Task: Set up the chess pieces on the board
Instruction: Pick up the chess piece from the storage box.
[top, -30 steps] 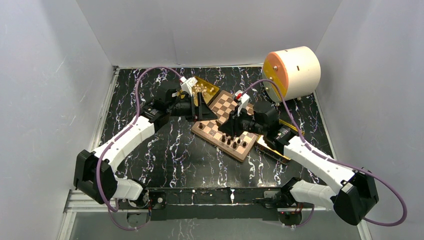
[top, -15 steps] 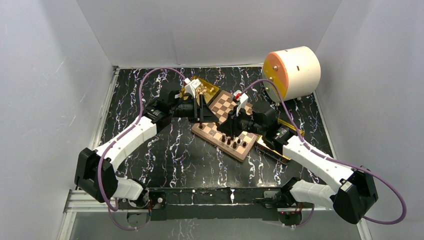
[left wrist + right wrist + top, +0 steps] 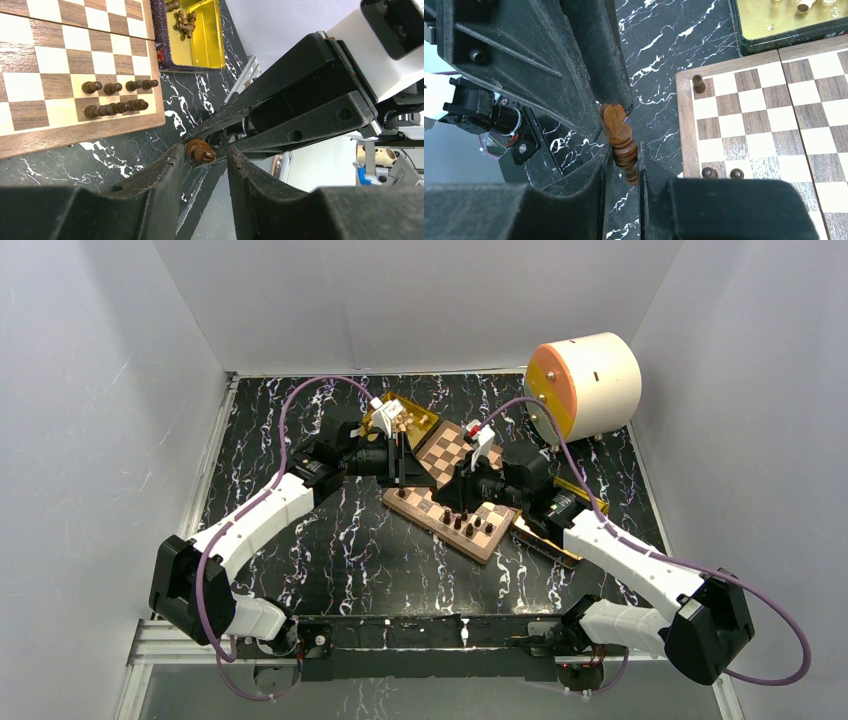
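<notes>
My right gripper [image 3: 624,165] is shut on the stem of a dark brown chess piece [image 3: 620,137] and holds it high over the board's [image 3: 764,115] near edge. My left gripper [image 3: 204,152] faces it, with its jaws round the head of that piece [image 3: 200,151]. One pad touches the head and a narrow gap shows at the other. In the top view both grippers [image 3: 403,465] [image 3: 415,478] meet over the board [image 3: 448,452], and the held piece is hidden there. Several dark pieces [image 3: 466,524] stand in two rows at the board's near edge.
A gold tray [image 3: 415,418] with cream pieces [image 3: 806,5] lies behind the board. A second gold tray [image 3: 207,35] with loose dark pieces [image 3: 185,20] lies at the board's right side. A cream drum with an orange face [image 3: 585,385] stands at the back right.
The left gripper is still close to the right gripper, and its jaws have narrowed round the head of the held piece. The right gripper has kept its grip and shifted slightly left.
</notes>
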